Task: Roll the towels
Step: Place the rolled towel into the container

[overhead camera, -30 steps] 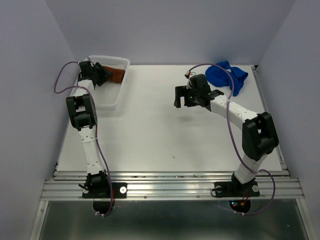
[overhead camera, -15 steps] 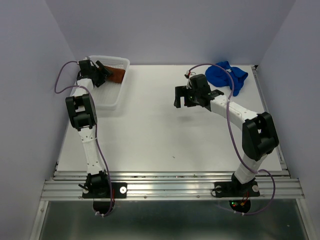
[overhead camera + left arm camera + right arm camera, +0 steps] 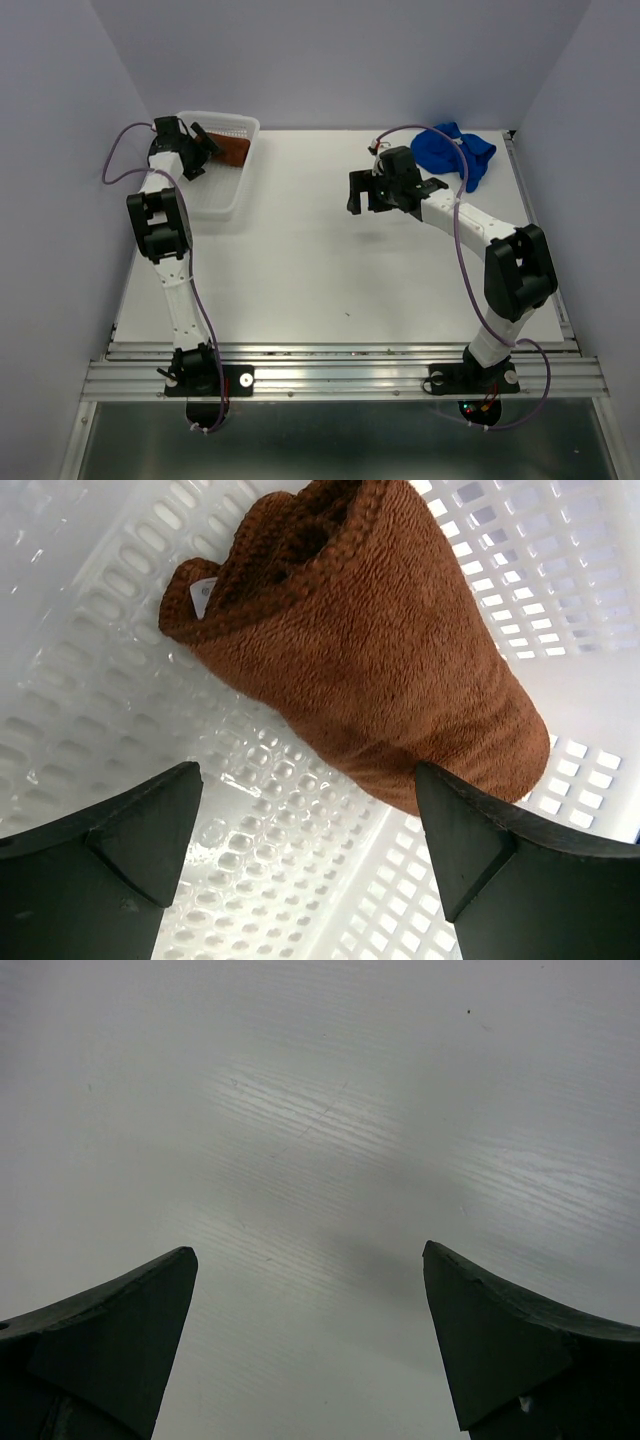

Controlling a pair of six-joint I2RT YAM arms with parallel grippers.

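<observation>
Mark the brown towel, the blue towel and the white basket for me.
brown towel [image 3: 380,650], left wrist view, middle of the roll's side.
blue towel [image 3: 452,152], top view, centre of the bunched cloth.
basket [image 3: 215,200], top view, bare near end.

The rust-brown towel [image 3: 370,650] bears a white tag [image 3: 203,595], the mesh basket [image 3: 100,680] is white, the other towel [image 3: 455,150] royal blue.

Left arm [image 3: 178,300]: white links, black joint housings
Right arm [image 3: 466,222]: same white and black
Cables [image 3: 106,170]: purple, looping
Claw fingers [image 3: 110,860]: dark wedges
</observation>
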